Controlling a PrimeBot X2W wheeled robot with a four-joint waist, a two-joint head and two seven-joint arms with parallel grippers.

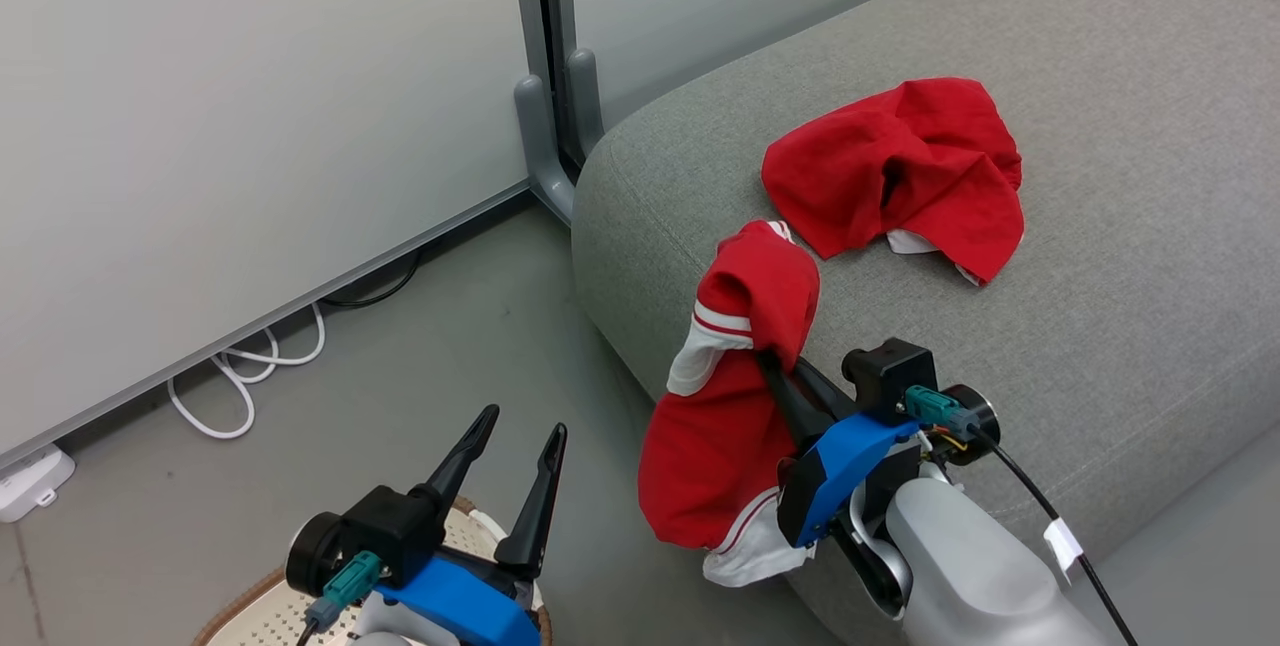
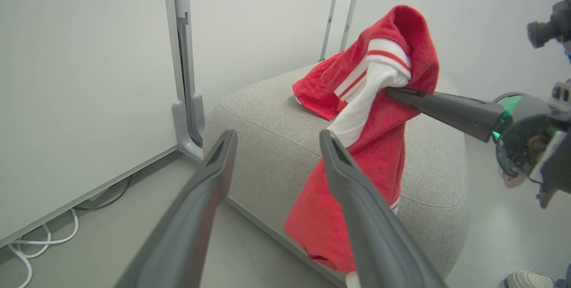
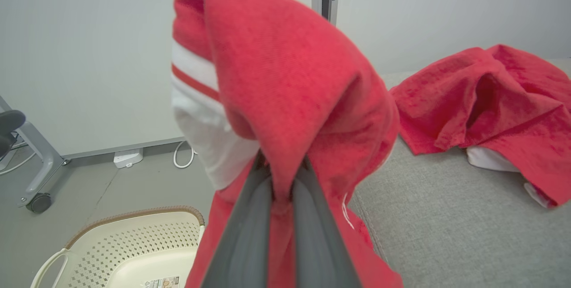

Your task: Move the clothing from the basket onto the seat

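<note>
Striped garment [image 1: 725,396]: soft red cloth with white bands and white trim. It hangs in one long fold from the right hand [image 1: 775,364], which is clamped on a pinch of it just under the top fold. It dangles at the rounded front edge of the sofa [image 1: 1100,326], centre of the head view. Whether it touches the upholstery I cannot tell.

Plain garment [image 1: 900,171]: crumpled red heap lying on the sofa, up and right of centre, a scrap of white at its lower edge.

Left hand [image 1: 524,421]: lower left, fingers spread, nothing between them, above the basket [image 1: 250,606].

Hard to make out:
- The right fingertips are buried in fabric.
- In the head view the basket is cut by the bottom edge and partly covered by the left hand.
- The striped garment's lower hem runs off the bottom of both wrist views.

Between views:
- Right wrist view: both fingers are pressed together on the cloth. At lower left are the basket's perforated cream wall, brown rim and white handle. A caster [image 3: 38,202] sits at the left edge.
- Left wrist view: side-on, one right-hand finger pokes in under the white band. A shoe [image 2: 528,279] is at the lower right corner.
- Head view: white cables [image 1: 245,371] lie along the wall at left.
</note>
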